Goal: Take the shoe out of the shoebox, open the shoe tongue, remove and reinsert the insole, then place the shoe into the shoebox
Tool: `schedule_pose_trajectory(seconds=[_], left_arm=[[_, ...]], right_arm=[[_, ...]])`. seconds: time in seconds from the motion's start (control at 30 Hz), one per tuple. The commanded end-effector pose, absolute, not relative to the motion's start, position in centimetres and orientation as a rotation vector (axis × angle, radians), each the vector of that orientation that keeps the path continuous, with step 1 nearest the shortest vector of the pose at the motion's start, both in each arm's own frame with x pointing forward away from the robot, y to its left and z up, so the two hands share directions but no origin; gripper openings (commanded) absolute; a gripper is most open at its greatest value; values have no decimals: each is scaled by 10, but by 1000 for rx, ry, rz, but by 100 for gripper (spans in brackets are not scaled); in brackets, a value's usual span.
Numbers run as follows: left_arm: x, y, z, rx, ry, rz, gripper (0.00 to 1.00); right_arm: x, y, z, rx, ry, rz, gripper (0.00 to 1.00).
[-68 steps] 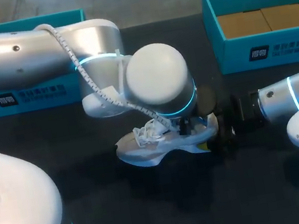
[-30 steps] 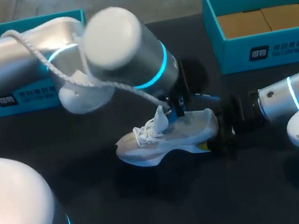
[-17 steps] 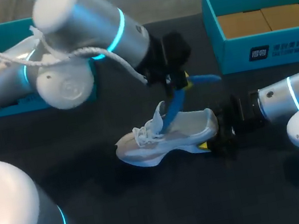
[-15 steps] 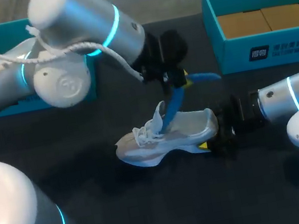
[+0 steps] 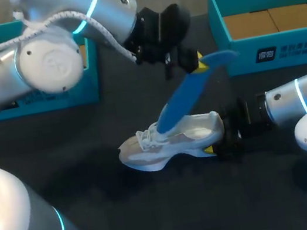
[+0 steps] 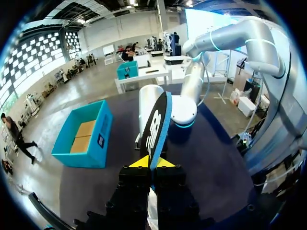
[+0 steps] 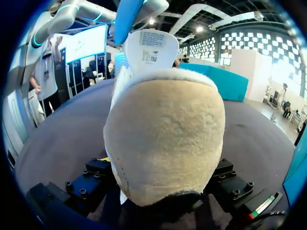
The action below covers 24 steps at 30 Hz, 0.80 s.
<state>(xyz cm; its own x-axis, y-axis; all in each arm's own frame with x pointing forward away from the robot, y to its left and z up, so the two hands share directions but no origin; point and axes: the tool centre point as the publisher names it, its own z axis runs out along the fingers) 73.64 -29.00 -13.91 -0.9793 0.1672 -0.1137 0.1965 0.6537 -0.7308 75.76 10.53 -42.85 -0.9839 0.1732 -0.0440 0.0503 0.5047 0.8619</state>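
Head view: the shoe (image 5: 170, 142) was out on the bench (image 5: 158, 209), heel seemingly clamped by the right tool (image 5: 223, 138); the insole (image 5: 184, 100), pinched by the left tool (image 5: 197, 63), was nearly withdrawn; reinsertion and boxing remained.

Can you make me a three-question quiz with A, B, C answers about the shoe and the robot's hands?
1. Where is the shoe? A hanging in the air; B on the table; C on a chair.
2. What colour is the insole? A blue; B red; C green.
3. The left gripper is: A open; B shut on the insole; C out of sight.
Answers: B, its sole rests on the dark table; A, the long strip is blue; B, both yellow tips pinch the insole.
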Motion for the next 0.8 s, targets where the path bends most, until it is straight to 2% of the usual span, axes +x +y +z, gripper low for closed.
schedule_pose_trajectory(seconds=[0.03,0.13,0.8], left_arm=[[731,-286,-115,329,2822,-1229,0],[730,-287,-98,367,2816,-1219,0],[730,-287,-98,367,2816,-1219,0]], right_arm=[[757,107,-430,197,2620,1483,0],[757,107,-430,197,2620,1483,0],[757,107,-430,197,2620,1483,0]])
